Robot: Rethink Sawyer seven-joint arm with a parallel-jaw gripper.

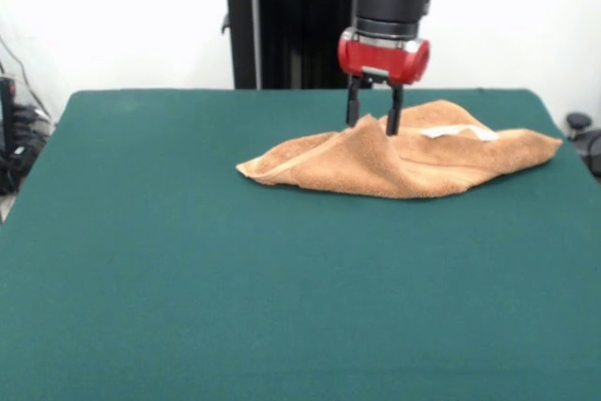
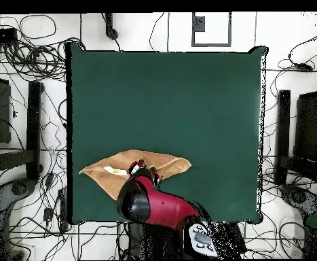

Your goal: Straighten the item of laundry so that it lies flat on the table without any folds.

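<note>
A: Orange-tan terry hand towel (image 1: 404, 161), bunched and folded over, sits on the dark green felt-topped table (image 1: 235, 307) toward the robot's side, well off centre. Overhead it reads as a lopsided wedge (image 2: 130, 170), not a square.

B: Claw?

A: Red and black gripper (image 1: 373, 124) comes straight down over the towel; two dark prongs straddle a raised ridge of cloth, and I read that as hovering open over the peak. Overhead the arm hides the tips.

B: Small white label?

A: Yes, white label (image 1: 458, 132) on the top layer, just beside the gripper.

B: Handling?

A: Soft, light, limp, so it should drape and drag, not hold shape. Terry on felt probably grips, so sliding may bunch it more. Best hold, I think, is a loose corner or the banded edge, top layer only.

B: Progress?

A: Still folded, nowhere near flat.
</note>
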